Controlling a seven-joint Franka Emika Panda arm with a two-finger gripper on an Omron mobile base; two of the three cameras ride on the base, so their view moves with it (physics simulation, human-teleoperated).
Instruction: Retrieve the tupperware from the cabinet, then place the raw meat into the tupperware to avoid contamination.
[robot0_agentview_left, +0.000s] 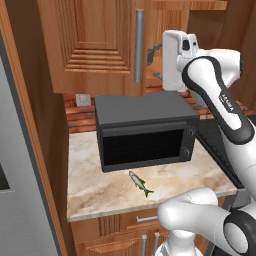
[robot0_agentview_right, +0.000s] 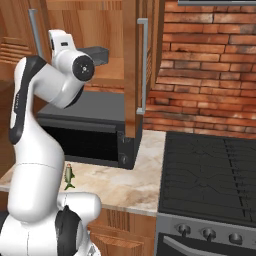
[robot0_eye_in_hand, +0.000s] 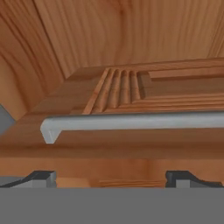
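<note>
Fish (robot0_agentview_left: 140, 183) lying on the counter (robot0_agentview_left: 90, 185) in front of the microwave (robot0_agentview_left: 142, 131); gripper (robot0_eye_in_hand: 111, 177) raised, fingers wide apart, empty, facing the cabinet (robot0_agentview_left: 95, 45) door handle (robot0_eye_in_hand: 131, 122); tub (robot0_agentview_right: 97, 54) on shelf inside

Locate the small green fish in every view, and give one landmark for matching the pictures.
Left base view: the small green fish lies low and centre on the marble counter, in front of the black microwave.
Right base view: the fish is at lower left, beside the white arm, in front of the microwave.
Hand view: no fish; a silver bar handle on a wooden door.
Shared landmark, base views: the microwave.
</note>
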